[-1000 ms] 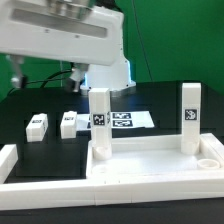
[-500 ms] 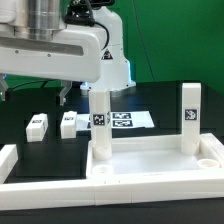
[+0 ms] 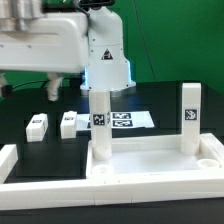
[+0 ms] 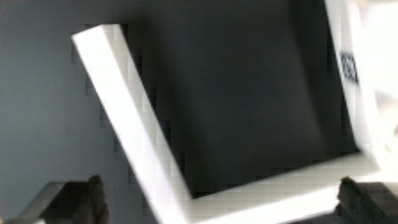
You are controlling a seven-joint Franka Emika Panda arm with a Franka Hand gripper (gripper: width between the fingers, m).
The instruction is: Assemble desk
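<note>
held high at the exterior view's left: white arm (image 3: 60, 40), gripper (image 4: 217, 198) facing down, dark fingertips (image 4: 68, 200) spread wide apart and clamped on nothing, above the corner of a smooth white border bar (image 4: 128, 120) on the black counter (image 3: 40, 145). set in the foreground: white plastic desk tabletop (image 3: 150, 168), tray-like with a raised rim, two square tagged upright legs (image 3: 100, 120) standing at its far corners. lying flat beside the marker board (image 3: 128, 121): two tagged loose legs (image 3: 38, 124), side by side.
</note>
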